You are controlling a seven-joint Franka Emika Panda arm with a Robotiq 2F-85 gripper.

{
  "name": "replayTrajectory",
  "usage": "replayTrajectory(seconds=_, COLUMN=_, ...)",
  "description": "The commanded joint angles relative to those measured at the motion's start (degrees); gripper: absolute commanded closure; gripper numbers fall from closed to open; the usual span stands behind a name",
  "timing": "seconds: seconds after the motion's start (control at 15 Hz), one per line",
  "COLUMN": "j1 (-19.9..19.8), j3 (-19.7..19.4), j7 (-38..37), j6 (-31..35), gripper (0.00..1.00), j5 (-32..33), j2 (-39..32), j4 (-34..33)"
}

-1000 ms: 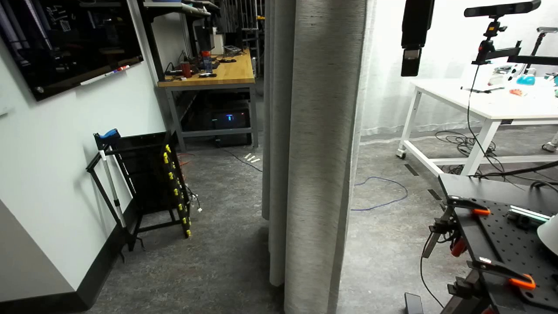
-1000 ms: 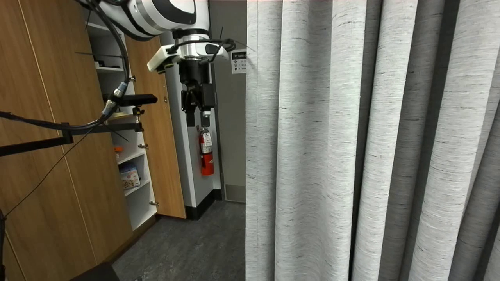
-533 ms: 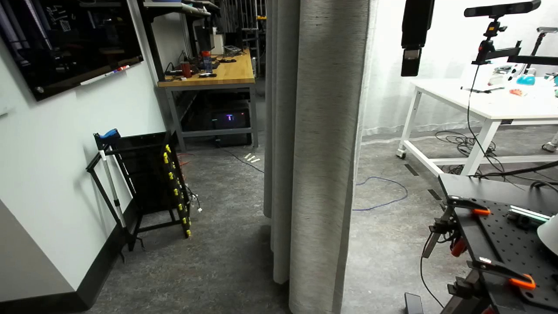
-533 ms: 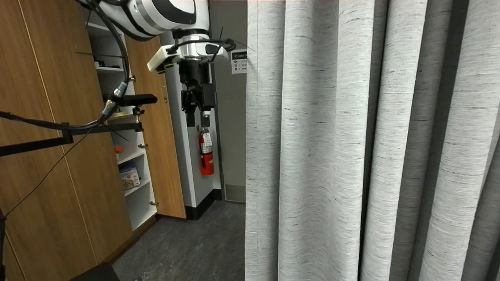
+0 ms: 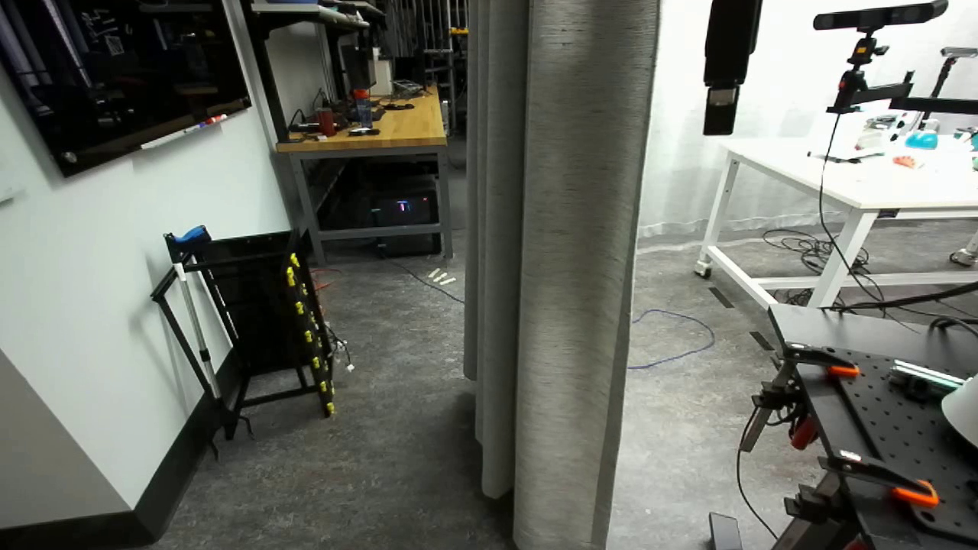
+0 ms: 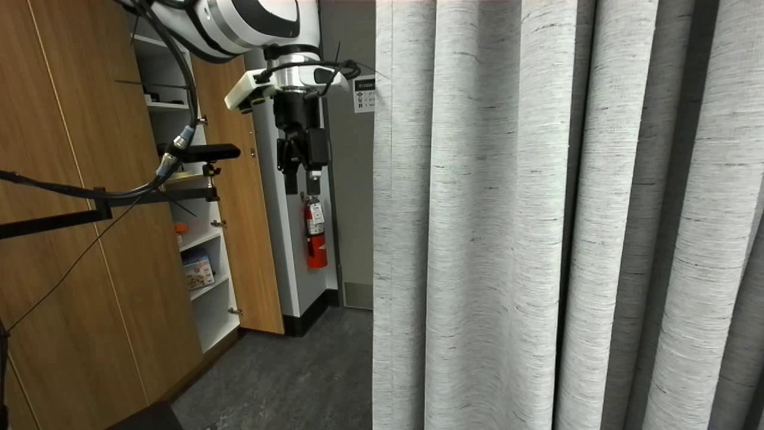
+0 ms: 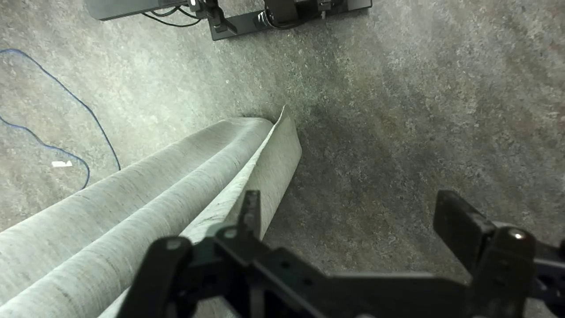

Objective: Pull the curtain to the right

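Observation:
The tall light grey pleated curtain (image 5: 584, 267) hangs in the middle of an exterior view and fills the right half of another exterior view (image 6: 477, 227). In the wrist view the curtain (image 7: 176, 190) runs from lower left to upper middle, its free edge pointing up. My gripper (image 7: 348, 196) is open, with only floor between its fingers. Its left finger overlaps the curtain's edge in that view; I cannot tell whether they touch. In one exterior view the gripper (image 6: 302, 184) points down, left of the curtain, and in the other its fingertip (image 5: 720, 114) shows right of the curtain.
A black pegboard table (image 5: 879, 412) with clamps and a white table (image 5: 833, 176) stand on the right. A black folded frame (image 5: 260, 305) leans on the left wall. A wooden cabinet (image 6: 89, 239) and a fire extinguisher (image 6: 316, 239) are behind the arm. A blue cable (image 7: 79, 101) lies on the floor.
The curtain's folds have swayed slightly to the right in both exterior views. In one of them the free edge has shifted very slightly left. The arm and gripper have not visibly moved.

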State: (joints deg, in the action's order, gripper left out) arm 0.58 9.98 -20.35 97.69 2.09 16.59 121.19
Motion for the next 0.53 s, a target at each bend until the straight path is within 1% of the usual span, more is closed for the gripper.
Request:
replayTrajectory(seconds=0.0, j1=1.03, j3=-0.72, j7=-0.63, j6=1.56, gripper=0.0, j5=-0.23, j2=0.58, j4=1.01)
replayTrajectory(seconds=0.2, j1=0.92, j3=-0.54, j7=-1.57, j6=4.48, gripper=0.0, j5=0.56, j2=1.53, j4=2.58)
replayTrajectory(seconds=0.47, j1=0.6, j3=-1.11, j7=-1.53, j6=12.57, gripper=0.0, j5=0.47, j2=4.23, j4=6.56)
